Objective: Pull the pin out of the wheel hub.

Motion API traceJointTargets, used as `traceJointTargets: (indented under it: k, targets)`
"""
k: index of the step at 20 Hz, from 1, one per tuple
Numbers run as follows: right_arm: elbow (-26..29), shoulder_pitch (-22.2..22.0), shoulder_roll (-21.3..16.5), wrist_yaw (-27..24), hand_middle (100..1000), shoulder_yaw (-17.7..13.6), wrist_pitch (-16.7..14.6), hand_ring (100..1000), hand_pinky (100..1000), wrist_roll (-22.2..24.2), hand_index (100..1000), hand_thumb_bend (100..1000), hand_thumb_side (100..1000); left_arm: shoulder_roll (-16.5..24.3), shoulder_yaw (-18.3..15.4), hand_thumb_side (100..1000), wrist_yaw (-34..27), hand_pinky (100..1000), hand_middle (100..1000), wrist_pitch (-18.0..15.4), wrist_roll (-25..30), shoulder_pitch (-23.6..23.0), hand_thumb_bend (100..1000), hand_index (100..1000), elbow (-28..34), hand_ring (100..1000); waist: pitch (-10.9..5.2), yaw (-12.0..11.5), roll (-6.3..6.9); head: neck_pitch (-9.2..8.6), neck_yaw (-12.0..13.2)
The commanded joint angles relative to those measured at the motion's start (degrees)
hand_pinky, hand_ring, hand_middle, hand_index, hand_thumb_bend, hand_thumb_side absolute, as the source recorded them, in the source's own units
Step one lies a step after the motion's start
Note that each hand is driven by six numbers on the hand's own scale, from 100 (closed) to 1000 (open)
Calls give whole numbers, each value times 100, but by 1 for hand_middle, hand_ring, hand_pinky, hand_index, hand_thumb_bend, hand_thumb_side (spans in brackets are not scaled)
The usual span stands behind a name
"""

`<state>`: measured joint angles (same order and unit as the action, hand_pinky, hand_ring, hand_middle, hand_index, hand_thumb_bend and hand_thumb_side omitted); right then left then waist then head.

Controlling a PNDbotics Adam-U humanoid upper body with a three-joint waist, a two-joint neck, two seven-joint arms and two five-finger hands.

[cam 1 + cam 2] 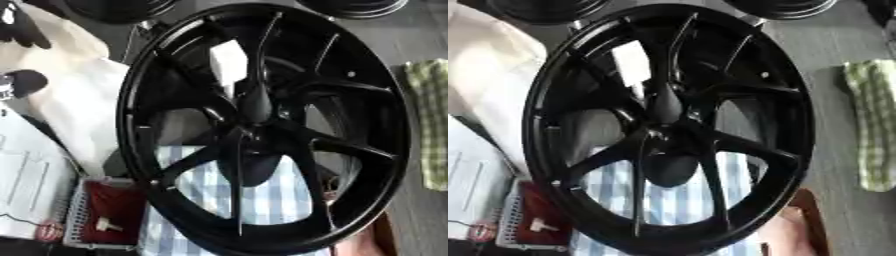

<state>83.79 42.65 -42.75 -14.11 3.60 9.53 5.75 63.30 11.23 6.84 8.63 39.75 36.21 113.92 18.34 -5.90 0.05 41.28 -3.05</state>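
Probably the left hand [19,27]: matte black, lobed shapes. Below the hand sits a rounded black segment [26,82] with a silvery joint [5,89].

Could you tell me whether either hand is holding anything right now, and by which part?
It cannot be told: a black hand shows only in part, at the upper left edge of the left eye view.

Soft, blurred views with a bright left side and a near-featureless dark centre.

The large black spoked alloy wheel [262,125] reads almost as a silhouette, spokes smeared, with one pale patch above and left of its hub. Left of the wheel, the white cloth [74,95] is washed out. Right of it, the green checked towel [870,125] is fuzzy at the edge.
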Motion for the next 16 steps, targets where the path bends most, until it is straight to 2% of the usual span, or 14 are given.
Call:
traceJointTargets:
  k: [1,4,10,16]
  targets:
    - [29,161,-46,62,644,39,8,731,814,80,712,341,475,-144,94,709,74,803,737,-64,113,322,366,798,52,778,-205,91,72,36,116]
    - [10,188,-20,97,644,61,11,731,813,116,712,333,473,-460,299,677,204,804,738,-104,284,739,387,798,-17,778,-207,126,110,29,124]
    - [-13,197,-14,122,644,63,8,731,814,134,712,338,478,-946,750,635,292,805,738,-395,364,1677,403,796,-454,777,-170,140,131,-43,86]
    - [-28,256,49,141,644,107,15,731,814,181,712,336,480,-1366,1056,629,464,809,745,-652,485,2248,420,800,-874,783,-134,238,142,-126,126]
